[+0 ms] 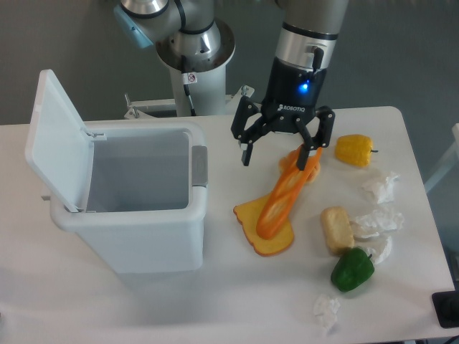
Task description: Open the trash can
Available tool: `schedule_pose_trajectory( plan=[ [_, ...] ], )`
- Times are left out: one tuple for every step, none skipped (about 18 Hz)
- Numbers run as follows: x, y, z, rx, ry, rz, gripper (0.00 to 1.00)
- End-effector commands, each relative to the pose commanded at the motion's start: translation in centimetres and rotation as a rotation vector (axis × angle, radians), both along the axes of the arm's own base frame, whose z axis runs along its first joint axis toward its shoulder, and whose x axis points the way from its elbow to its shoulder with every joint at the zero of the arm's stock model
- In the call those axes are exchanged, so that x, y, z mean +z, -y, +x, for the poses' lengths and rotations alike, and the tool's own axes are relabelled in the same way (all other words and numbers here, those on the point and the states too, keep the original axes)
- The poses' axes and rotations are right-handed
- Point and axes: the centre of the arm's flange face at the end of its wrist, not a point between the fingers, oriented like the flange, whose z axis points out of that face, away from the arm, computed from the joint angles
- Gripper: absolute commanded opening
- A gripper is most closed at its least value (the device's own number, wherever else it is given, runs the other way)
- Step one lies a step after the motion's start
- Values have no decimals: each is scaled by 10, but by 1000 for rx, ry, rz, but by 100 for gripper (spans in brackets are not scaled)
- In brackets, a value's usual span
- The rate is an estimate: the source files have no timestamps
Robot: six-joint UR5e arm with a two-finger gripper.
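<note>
Standing on the left half of the white worktop (107,315), the large white plastic rectangular trash can (133,229) is showing its flat hinged lid (57,140) swung up on the left, its inside bare, and its grey push-button (199,166) facing right. Hanging just to the right of that button, the black two-finger gripper (280,152) is spreading its fingers wide, gripping nothing, above an orange baguette. Farther right are lying a yellow pepper (354,150), a bread piece (336,229), a green pepper (352,269) and crumpled white paper (380,188).
</note>
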Motion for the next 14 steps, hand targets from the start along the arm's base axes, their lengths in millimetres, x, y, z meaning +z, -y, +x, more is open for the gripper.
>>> schedule_pose_trajectory(
  plan=[
    [-3,2,-2,-18,-22,-28,100],
    [-4,4,-3,-30,-42,-51,100],
    [-3,5,-4,-47,-60,-67,100],
    [-5,6,-5,-63,-74,-86,100],
    [-6,8,-6,-80,-93,-110,100],
    [-7,10,-8,-98,-116,-141,100],
    [-9,12,-9,-118,-134,-169,100],
    [-11,13,-8,-138,-146,-191,100],
    [-12,14,-8,-145,-152,-202,100],
    [-12,13,-8,-150,-156,-205,100],
    [-12,14,-8,-150,-158,-209,100],
    [-11,15,-9,-147,-161,-213,100],
    [-12,15,-9,-145,-163,-217,100],
    [-12,15,-10,-144,-164,-219,100]
  ],
)
